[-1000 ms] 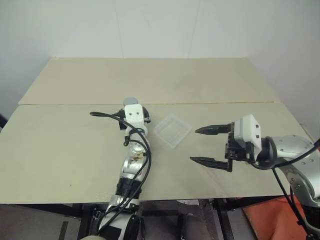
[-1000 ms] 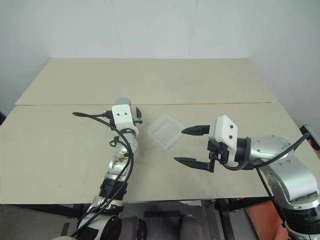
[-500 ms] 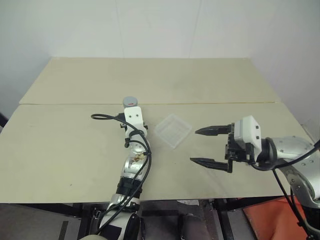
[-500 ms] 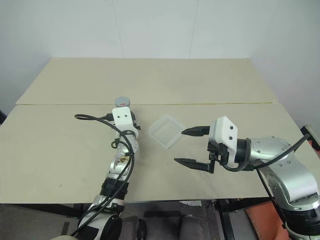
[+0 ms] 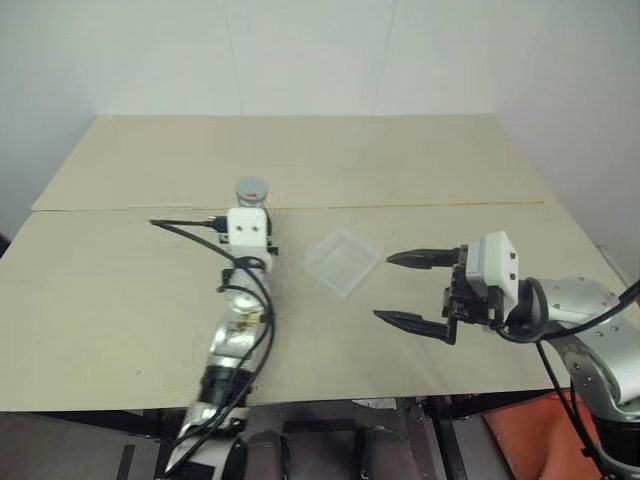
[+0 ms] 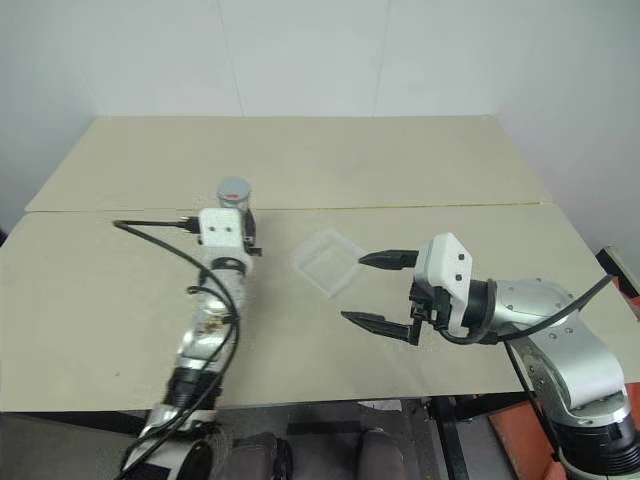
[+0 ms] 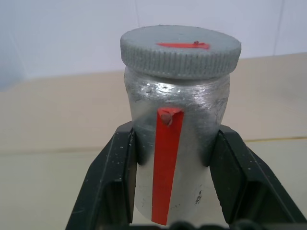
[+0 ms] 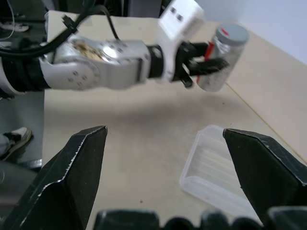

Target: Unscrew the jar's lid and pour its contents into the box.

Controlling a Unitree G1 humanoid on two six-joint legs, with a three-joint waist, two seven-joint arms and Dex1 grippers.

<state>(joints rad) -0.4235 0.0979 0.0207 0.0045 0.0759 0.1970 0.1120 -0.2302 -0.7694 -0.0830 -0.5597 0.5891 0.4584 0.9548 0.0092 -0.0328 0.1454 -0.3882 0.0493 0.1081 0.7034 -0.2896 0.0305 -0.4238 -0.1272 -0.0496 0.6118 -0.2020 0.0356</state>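
beige table (image 5: 400, 160), white wall (image 5: 300, 50)

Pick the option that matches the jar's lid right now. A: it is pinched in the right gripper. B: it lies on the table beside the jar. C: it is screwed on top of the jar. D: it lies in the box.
C: the lid sits on top of the jar, which the left gripper clamps by its body, while the right gripper hangs open and empty near the box.

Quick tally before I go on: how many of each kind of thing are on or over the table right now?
Jars: 1, the jar, gripped in the left gripper
Lids: 1, the lid, on the jar
Boxes: 1, the box, on the table
Grippers: 2, counting the open right gripper
Total: 5
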